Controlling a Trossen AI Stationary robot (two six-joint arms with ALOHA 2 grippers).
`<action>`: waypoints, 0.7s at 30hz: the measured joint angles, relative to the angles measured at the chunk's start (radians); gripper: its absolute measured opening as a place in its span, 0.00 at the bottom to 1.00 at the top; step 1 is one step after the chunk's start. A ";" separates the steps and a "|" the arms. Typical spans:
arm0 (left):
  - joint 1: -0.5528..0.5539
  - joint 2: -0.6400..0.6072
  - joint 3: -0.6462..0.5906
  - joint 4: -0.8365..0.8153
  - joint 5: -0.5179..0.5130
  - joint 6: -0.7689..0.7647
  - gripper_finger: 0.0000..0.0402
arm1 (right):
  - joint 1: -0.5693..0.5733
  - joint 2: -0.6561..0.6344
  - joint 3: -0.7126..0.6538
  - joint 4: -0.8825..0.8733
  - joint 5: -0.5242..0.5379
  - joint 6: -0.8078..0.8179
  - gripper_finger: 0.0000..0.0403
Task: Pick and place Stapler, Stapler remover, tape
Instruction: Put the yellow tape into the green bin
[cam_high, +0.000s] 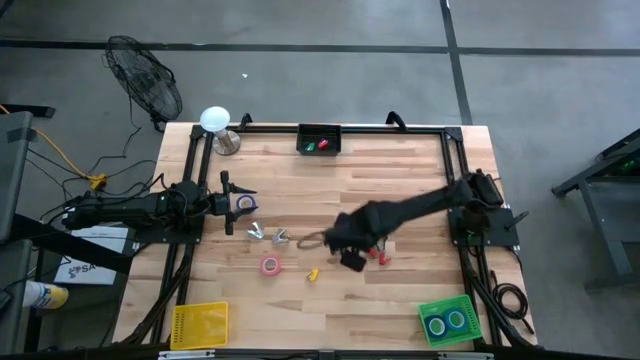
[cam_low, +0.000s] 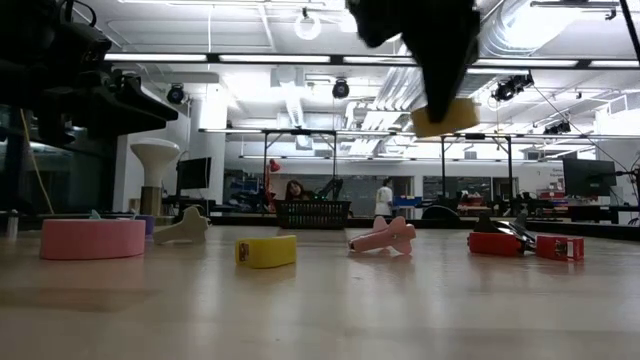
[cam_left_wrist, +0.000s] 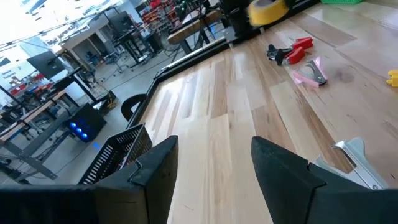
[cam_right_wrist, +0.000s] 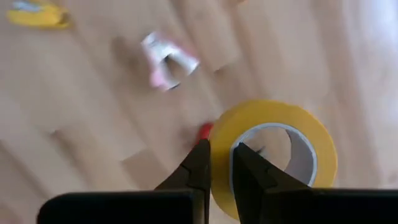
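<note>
The right claw (cam_right_wrist: 219, 163) is clenched on the rim of a yellow tape roll (cam_right_wrist: 277, 155), lifted above the tabletop (cam_high: 400, 180) near frame centre. The left claw (cam_left_wrist: 214, 168), at left of the frame, stands released, holding nothing.

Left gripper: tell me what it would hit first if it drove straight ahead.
Probably nothing on the table: the open left gripper faces bare wood running to the black edge rail. The silver metal piece lies off to one side.
</note>
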 joint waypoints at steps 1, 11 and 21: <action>0.000 0.000 0.000 0.000 0.000 0.000 0.49 | 0.025 0.000 0.000 0.001 -0.008 0.041 0.07; 0.000 0.000 0.000 0.000 0.000 0.000 0.49 | 0.275 0.002 -0.020 -0.030 -0.084 0.549 0.07; 0.000 0.000 0.000 0.000 0.000 0.000 0.49 | 0.499 0.002 -0.039 -0.064 -0.189 1.017 0.07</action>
